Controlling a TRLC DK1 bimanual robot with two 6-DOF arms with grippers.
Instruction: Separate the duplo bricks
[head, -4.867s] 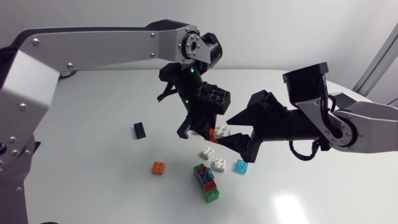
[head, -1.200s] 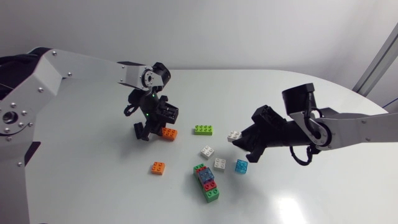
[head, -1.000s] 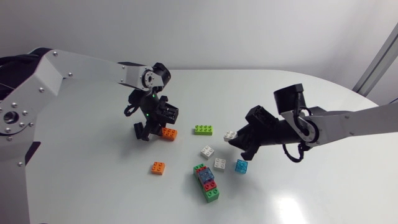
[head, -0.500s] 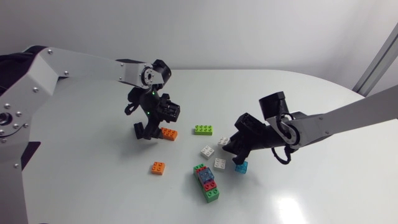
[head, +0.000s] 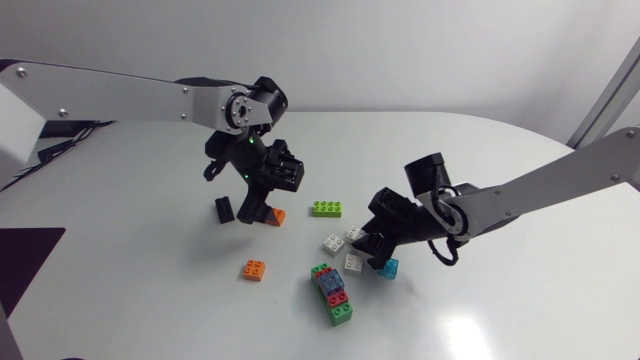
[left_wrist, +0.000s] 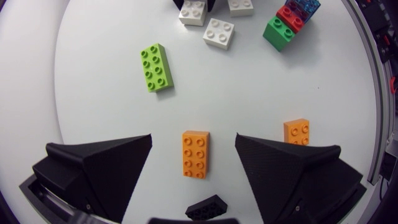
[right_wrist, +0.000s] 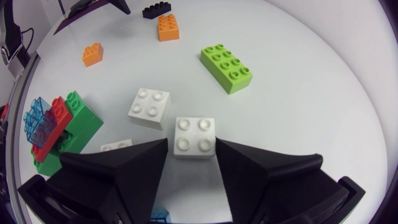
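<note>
left gripper (left_wrist: 194, 149) hangs low over the table (head: 480, 160), fingers spread wide. the long orange brick (left_wrist: 196, 154) lies flat between them, touched by neither. from overhead, the black brick (head: 224, 210) sits at nine o'clock of that orange one, the lime brick (head: 326, 208) at three o'clock, and the small orange brick (head: 254, 269) off at seven.

over on my right, the right gripper (right_wrist: 193, 146) is down at the table and clamped on a white brick (right_wrist: 195, 137), one finger against each side, studs up. the second white brick (head: 333, 243) lies just beside it at eight o'clock, the third white brick (head: 353, 263) at six. the cyan brick (head: 388, 268) is at five o'clock, partly under the gripper. the joined stack (head: 332, 293) of green, red and clear blue bricks sits at seven o'clock, near the whites, not yet pulled apart.
</note>
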